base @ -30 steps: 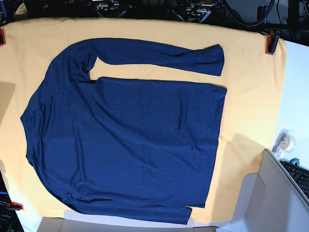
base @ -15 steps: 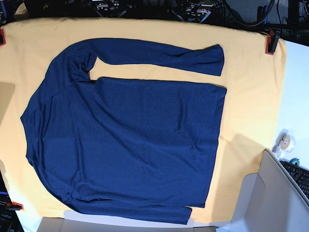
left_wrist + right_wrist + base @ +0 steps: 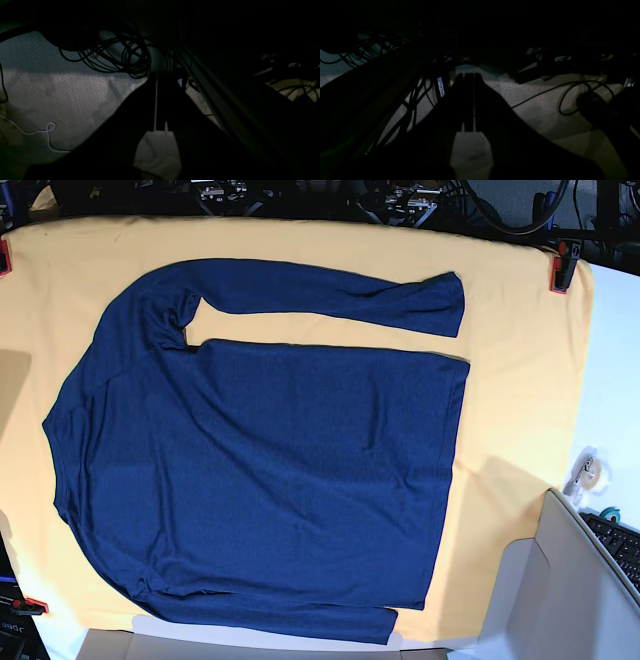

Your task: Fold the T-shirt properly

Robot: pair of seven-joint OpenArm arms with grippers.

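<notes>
The navy T-shirt (image 3: 270,470) lies spread flat on the yellow cloth (image 3: 520,380), neck to the left, hem to the right. One long sleeve (image 3: 330,290) stretches along the far side; the other sleeve (image 3: 270,620) runs along the near edge. Both grippers show at the far edge of the base view. In the dim left wrist view my left gripper (image 3: 157,120) appears as a dark silhouette with its fingers pressed together, holding nothing. My right gripper (image 3: 469,120) looks the same in the right wrist view, shut and empty. Both hang over a carpeted floor, away from the shirt.
Red clamps (image 3: 560,270) pin the cloth at the table corners. A grey box (image 3: 560,590), a tape roll (image 3: 588,470) and a keyboard (image 3: 620,545) sit at the right. Loose cables (image 3: 112,57) lie on the floor below the grippers (image 3: 570,95).
</notes>
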